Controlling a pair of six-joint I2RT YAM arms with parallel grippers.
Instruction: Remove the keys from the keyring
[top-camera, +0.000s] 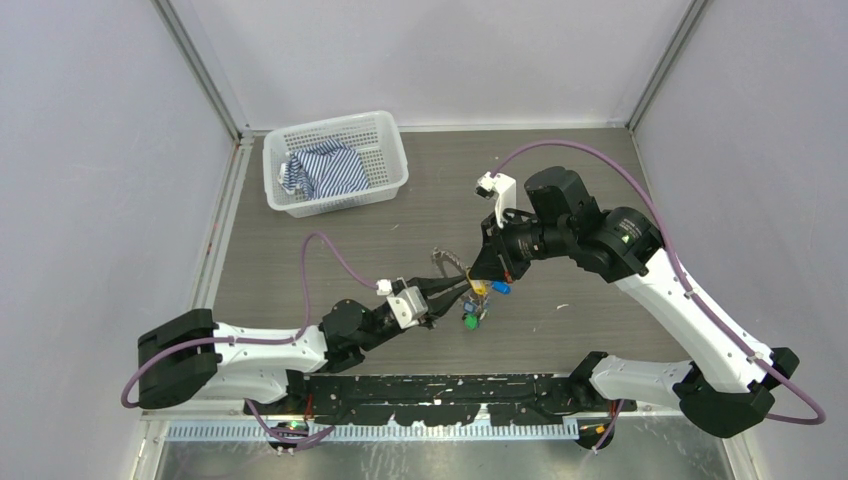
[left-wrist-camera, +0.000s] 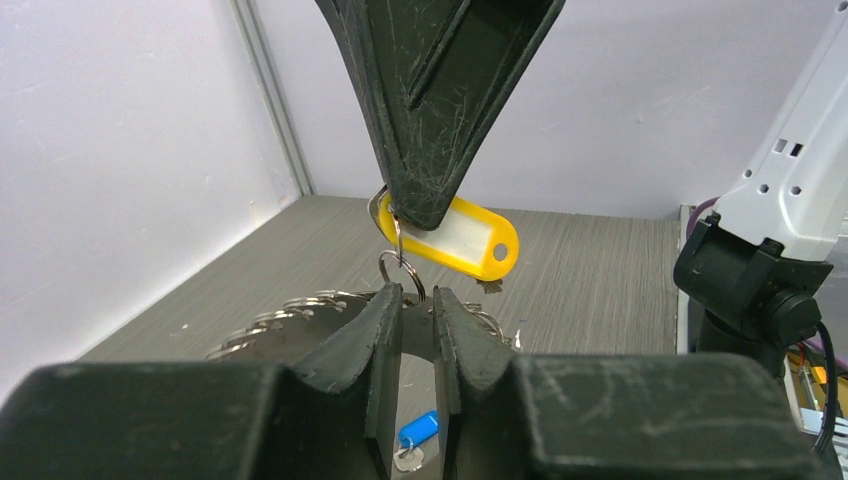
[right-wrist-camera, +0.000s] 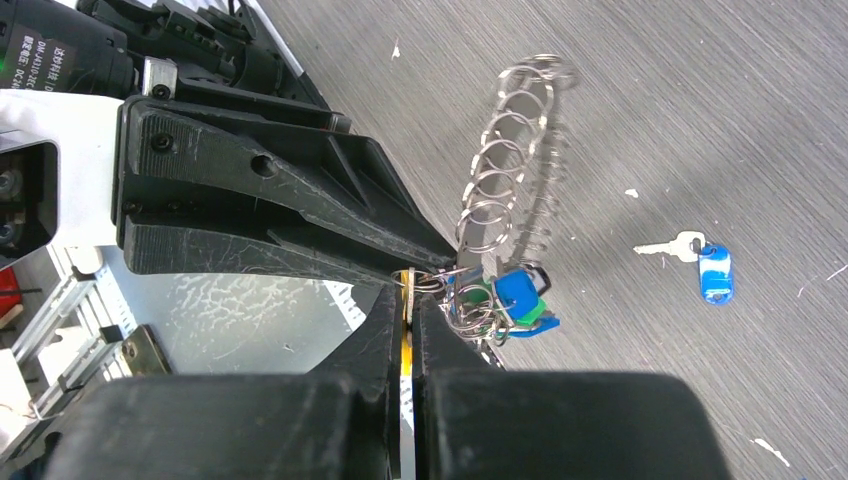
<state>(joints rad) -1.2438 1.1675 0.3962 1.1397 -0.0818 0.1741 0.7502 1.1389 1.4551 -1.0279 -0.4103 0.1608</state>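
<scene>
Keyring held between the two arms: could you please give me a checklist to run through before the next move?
1. Right gripper jaws shut on the yellow tag: ok.
2. Left gripper jaws closed on metal at the keyring: ok. Exactly which piece they pinch: cannot tell.
3. Yellow tag free of the keyring: not ok, a small ring links them.
4. Keyring lifted off the table: ok.
5. Loose blue-tagged key lying on the table, apart from both grippers: ok.
</scene>
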